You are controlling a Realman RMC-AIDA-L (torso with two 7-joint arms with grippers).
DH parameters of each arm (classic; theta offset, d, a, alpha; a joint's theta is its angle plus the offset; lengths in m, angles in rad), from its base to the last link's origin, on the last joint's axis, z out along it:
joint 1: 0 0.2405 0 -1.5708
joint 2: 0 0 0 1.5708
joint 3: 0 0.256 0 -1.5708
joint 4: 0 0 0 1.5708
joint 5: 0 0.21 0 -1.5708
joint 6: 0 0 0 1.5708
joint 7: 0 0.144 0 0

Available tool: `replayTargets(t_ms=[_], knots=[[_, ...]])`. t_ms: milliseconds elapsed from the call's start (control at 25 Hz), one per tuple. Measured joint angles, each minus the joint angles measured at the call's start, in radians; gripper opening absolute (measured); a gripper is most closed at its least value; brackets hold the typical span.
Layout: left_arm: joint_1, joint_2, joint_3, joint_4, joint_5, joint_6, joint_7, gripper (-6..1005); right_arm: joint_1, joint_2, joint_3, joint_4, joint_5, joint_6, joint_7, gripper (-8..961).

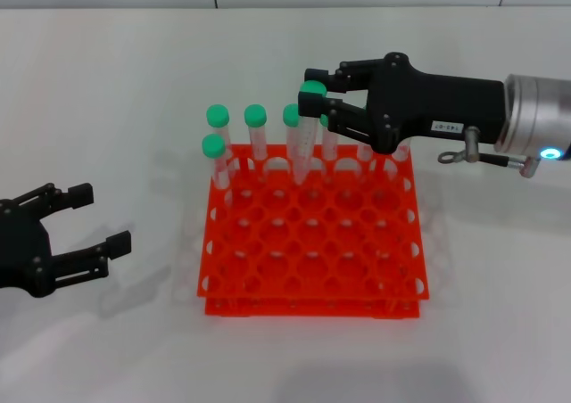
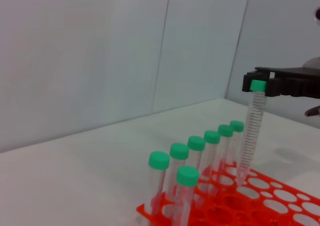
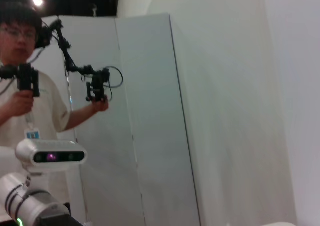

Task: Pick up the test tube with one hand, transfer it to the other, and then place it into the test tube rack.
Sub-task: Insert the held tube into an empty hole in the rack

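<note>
The right gripper [image 1: 314,100] pinches the green cap of a test tube [image 1: 306,144], its tip hanging above the orange rack [image 1: 312,251]. The left gripper [image 1: 98,220] hovers wide open and empty above the table [image 1: 107,82], left of the rack.

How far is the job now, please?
Pickup and handover look done: the left tool is open and empty beside the rack. The right tool holds the test tube by its cap, tip above the rack. Left: lower it in and release.
</note>
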Motion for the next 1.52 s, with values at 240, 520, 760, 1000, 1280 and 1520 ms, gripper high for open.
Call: replayTargets(t_ms=[240,520,760,1000,1280,1520], knots=[[-0.024,0.0,-0.01,-0.005,0.026,-0.001,-0.012,866,0.009,0.0,-0.011,0.0,0.024,0.022,0.001,268],[-0.074,0.0,-0.035,-0.002,0.111,0.003,-0.08,866,0.017,0.0,-0.084,0.0,0.084,0.044,0.002,270],[-0.091,-0.001,-0.038,-0.005,0.127,-0.003,-0.082,866,0.019,-0.001,-0.238,-0.014,0.212,0.109,-0.004,271],[-0.091,0.0,-0.037,-0.002,0.123,-0.004,-0.078,866,0.011,0.0,-0.427,-0.067,0.374,0.2,0.0,272],[-0.094,0.0,-0.037,0.0,0.123,-0.005,-0.078,867,0.01,0.0,-0.568,-0.093,0.507,0.28,0.004,273],[-0.104,0.0,-0.037,-0.005,0.127,-0.007,-0.077,867,0.009,0.0,-0.62,-0.114,0.548,0.339,0.004,275]])
